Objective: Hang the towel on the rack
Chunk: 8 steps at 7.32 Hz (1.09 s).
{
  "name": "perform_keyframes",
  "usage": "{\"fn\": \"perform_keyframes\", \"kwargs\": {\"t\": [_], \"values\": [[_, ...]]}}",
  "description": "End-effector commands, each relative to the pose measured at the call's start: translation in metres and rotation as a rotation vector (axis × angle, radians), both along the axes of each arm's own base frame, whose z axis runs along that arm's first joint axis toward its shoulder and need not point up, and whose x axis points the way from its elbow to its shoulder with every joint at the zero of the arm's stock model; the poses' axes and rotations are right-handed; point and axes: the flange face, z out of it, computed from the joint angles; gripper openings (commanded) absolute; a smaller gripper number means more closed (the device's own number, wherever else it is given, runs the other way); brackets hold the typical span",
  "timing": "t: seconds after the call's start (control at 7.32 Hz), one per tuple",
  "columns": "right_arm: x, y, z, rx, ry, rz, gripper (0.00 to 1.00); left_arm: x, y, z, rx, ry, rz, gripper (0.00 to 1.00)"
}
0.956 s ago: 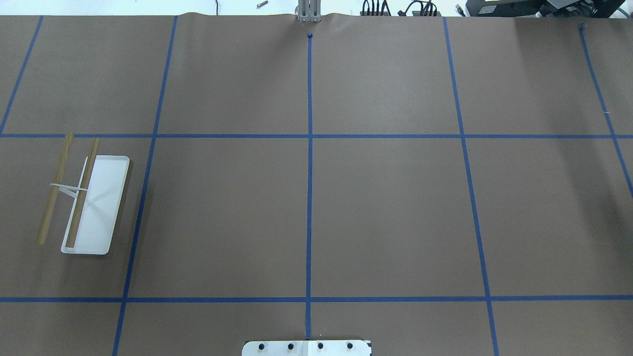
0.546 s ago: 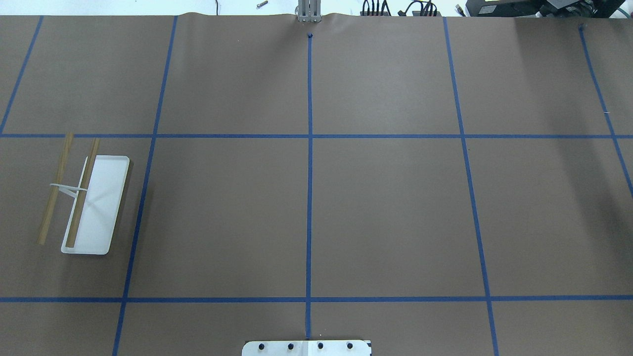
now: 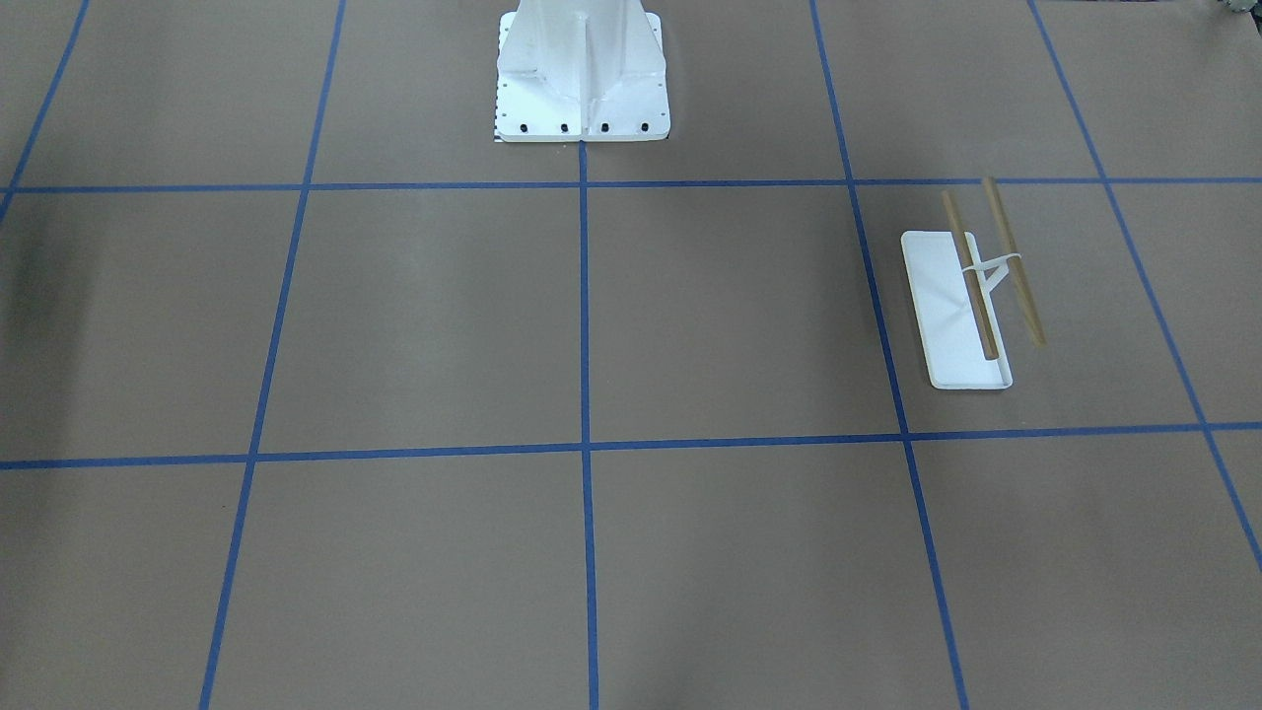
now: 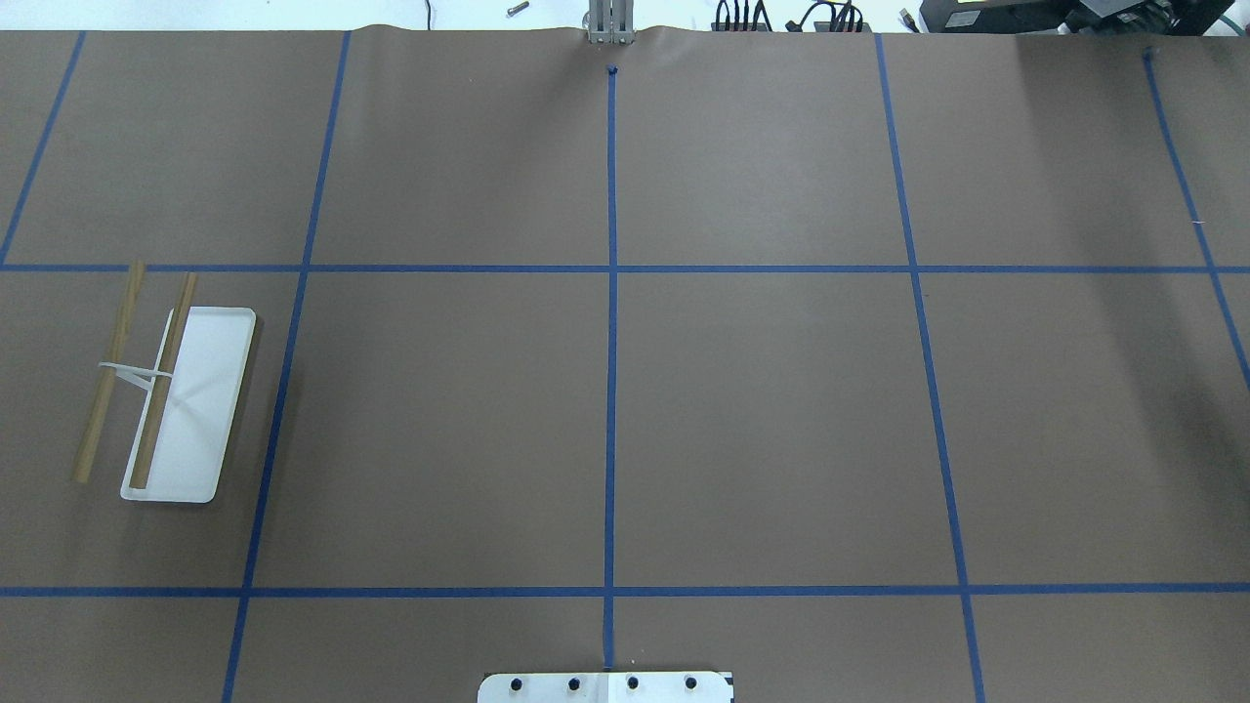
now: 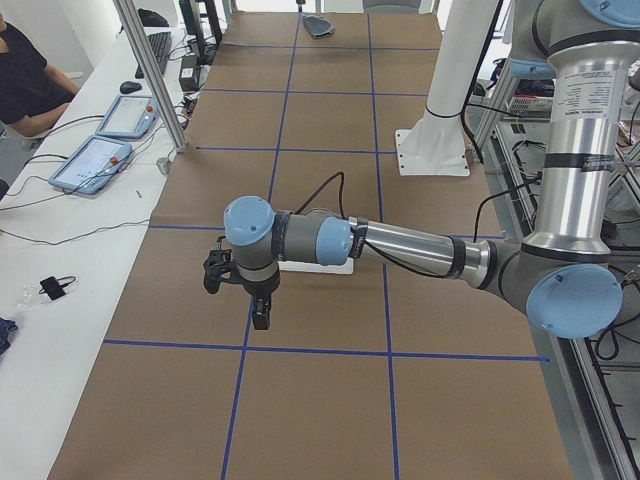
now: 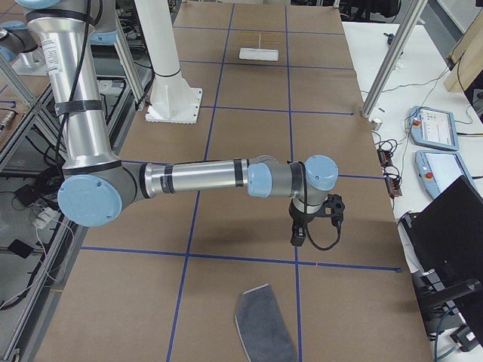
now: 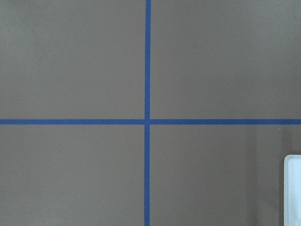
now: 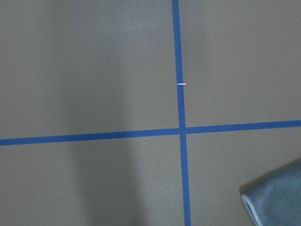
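Observation:
The rack (image 4: pixel 195 410) stands at the table's left end: a white tray base, a white forked support and two tan rods. It also shows in the front-facing view (image 3: pixel 945 316), far off in the exterior right view (image 6: pixel 259 53), and as a tray corner in the left wrist view (image 7: pixel 293 188). The towel (image 6: pixel 264 330) lies flat, grey side up, at the table's right end; its corner with pale edging shows in the right wrist view (image 8: pixel 277 197). My left gripper (image 5: pixel 261 316) hangs above the table next to the rack. My right gripper (image 6: pixel 298 234) hangs above the table, short of the towel. I cannot tell whether either is open or shut.
The large white bolted pedestal (image 3: pixel 582 74) stands at the robot's side of the table (image 4: pixel 605 687). Blue tape lines grid the brown table cover. Teach pendants (image 6: pixel 434 128) and cables lie on the side bench, where an operator (image 5: pixel 25 70) sits.

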Motion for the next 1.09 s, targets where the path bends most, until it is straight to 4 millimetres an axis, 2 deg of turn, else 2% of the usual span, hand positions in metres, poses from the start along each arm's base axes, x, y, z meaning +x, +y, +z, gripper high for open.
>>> {"fn": "perform_keyframes", "kwargs": {"t": [0.0,0.14,0.27,0.41,0.55,0.82,0.96], "values": [[-0.002,-0.007,0.010,0.021,0.011,-0.007,1.00,0.001,-0.003,-0.001,0.039,-0.005,0.002,0.98],[-0.003,-0.009,0.020,0.075,0.010,-0.002,1.00,0.003,-0.003,0.004,0.034,-0.007,0.009,0.98],[-0.002,0.006,0.046,0.077,0.005,-0.002,1.00,0.011,-0.009,0.006,0.021,-0.008,0.020,0.98],[-0.002,0.010,0.062,0.089,0.006,-0.005,1.00,0.020,-0.019,0.024,-0.033,-0.004,0.019,0.98],[-0.001,0.013,0.071,0.097,0.005,-0.017,1.00,0.020,-0.021,0.025,-0.062,0.002,-0.010,0.98],[0.002,0.042,0.101,0.077,0.017,-0.042,1.00,0.020,-0.015,0.031,-0.023,0.006,-0.010,0.98],[0.011,0.053,0.119,0.096,0.122,-0.038,1.00,0.020,-0.008,0.039,0.007,0.008,-0.012,0.98]]}}
